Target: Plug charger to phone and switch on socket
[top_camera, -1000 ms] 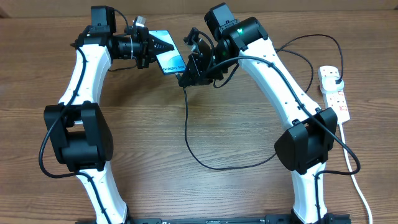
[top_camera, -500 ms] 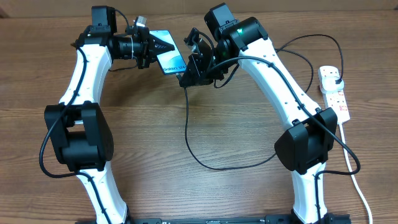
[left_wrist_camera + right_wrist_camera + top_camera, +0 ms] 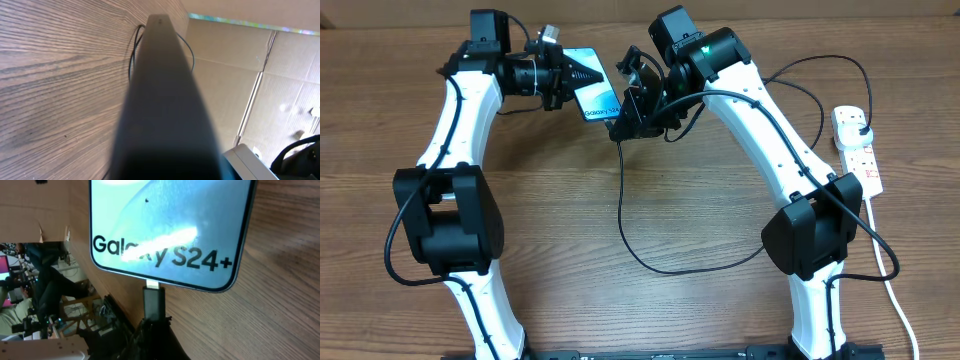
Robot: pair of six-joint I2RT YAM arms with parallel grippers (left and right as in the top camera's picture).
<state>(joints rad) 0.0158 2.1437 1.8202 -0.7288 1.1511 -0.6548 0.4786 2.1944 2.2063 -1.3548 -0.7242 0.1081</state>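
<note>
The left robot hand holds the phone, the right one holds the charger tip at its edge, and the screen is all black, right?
No. The phone screen is lit light blue, not black; the right wrist view shows it. The left gripper holds it and the right gripper holds the charger tip at its edge.

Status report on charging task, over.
Left gripper shut on phone. Right gripper shut on charger, tip at phone's port. Socket far right, untouched; nothing blocking.

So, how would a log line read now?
left end effector grips phone | right end effector holds charger at phone's port | socket unattended
</note>
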